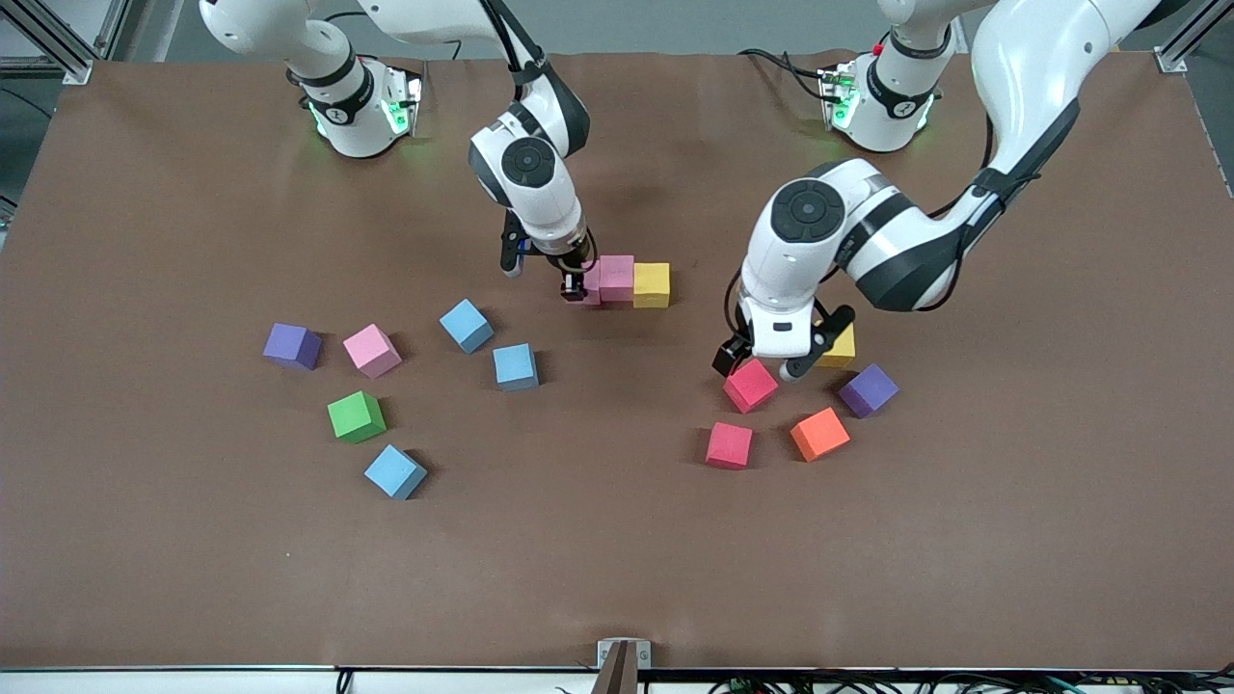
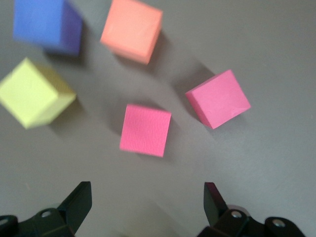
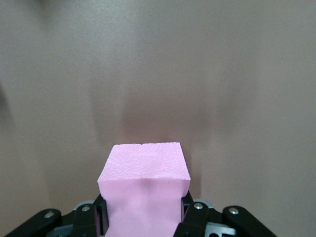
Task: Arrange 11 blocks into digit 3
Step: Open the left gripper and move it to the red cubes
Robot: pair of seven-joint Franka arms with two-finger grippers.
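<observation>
Nearest the front camera, loose blocks are lying scattered on the worktop (image 1: 617, 578): a light blue block (image 1: 395, 471), a green block (image 1: 356, 416), a red block (image 1: 729, 446) and an orange block (image 1: 820, 434); a little farther off, a purple block (image 1: 869, 389) and a second red block (image 1: 750, 385) are sitting under the left arm's reach; the left gripper (image 1: 764, 366) is hovering directly over that second red block with its jaws spread wide and nothing between them, the red block (image 2: 145, 130) showing centred ahead of its fingertips in the left wrist view, with a yellow block (image 1: 841, 349) just beside the gripper; toward the right arm's end, two more light blue blocks (image 1: 515, 366) (image 1: 467, 325), a pale pink block (image 1: 372, 350) and another purple block (image 1: 292, 346) are waiting; farthest off, the right gripper (image 1: 576, 287) is clamped tight on a pink block (image 3: 144, 190), setting it down against a second pink block (image 1: 617, 280) that is touching a second yellow block (image 1: 652, 284); this seems to be the first three-cube bar of the digit 3 (image 1: 625, 281), so the task is looking barely begun; next, the right gripper would need to let go once the held block is sitting flush in line, and the left gripper would need to move on past the red block toward the yellow and purple blocks.
</observation>
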